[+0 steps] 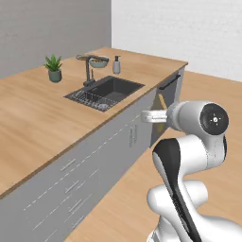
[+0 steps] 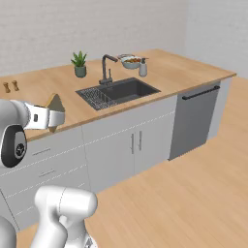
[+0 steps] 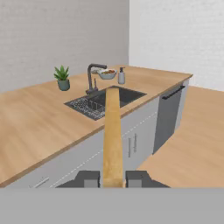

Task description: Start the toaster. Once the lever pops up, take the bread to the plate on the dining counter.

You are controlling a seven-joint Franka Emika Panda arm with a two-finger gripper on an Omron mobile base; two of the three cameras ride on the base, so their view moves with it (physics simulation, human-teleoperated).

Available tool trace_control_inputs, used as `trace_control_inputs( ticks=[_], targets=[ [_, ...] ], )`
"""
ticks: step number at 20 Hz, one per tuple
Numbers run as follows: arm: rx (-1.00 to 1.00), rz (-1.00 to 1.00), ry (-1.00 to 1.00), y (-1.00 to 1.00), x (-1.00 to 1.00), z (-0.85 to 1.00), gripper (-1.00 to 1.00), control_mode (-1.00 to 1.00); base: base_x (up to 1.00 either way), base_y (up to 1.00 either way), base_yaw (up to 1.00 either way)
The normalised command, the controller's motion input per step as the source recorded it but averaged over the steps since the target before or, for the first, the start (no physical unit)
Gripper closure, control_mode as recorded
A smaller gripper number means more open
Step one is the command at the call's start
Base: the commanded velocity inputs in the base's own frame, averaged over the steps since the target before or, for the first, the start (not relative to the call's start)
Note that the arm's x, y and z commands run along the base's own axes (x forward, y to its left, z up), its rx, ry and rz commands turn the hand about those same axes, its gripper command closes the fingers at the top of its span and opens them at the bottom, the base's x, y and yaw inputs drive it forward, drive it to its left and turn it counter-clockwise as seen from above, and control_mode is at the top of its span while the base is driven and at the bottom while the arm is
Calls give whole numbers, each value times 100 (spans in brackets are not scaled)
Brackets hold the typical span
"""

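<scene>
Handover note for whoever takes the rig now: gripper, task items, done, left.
Gripper: shut on the bread, slice edge-on between the fingertips, carried in the air off the front edge of the dining counter.
Plate: not picked out from here; something bowl-like sits behind the sink, too small to tell.
Done: bread is out and in hand.
Left: find the plate, carry the bread over, set it down, release.

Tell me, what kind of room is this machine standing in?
Most likely a home kitchen, computer-rendered. A long light-wood counter on grey cabinets holds an inset dark sink with a tall dark faucet, and a steel-fronted dishwasher sits under the counter's end.
</scene>
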Motion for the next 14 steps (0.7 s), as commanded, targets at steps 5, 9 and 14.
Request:
trace_control_inputs(
  ticks=[5,9,14],
  targets=[
    [0,0,0,0,0,0,100,100,-43,67,81],
    [0,0,0,0,0,0,100,100,-55,90,75],
    [0,0,0,0,0,0,100,100,-22,99,57]
  ],
)
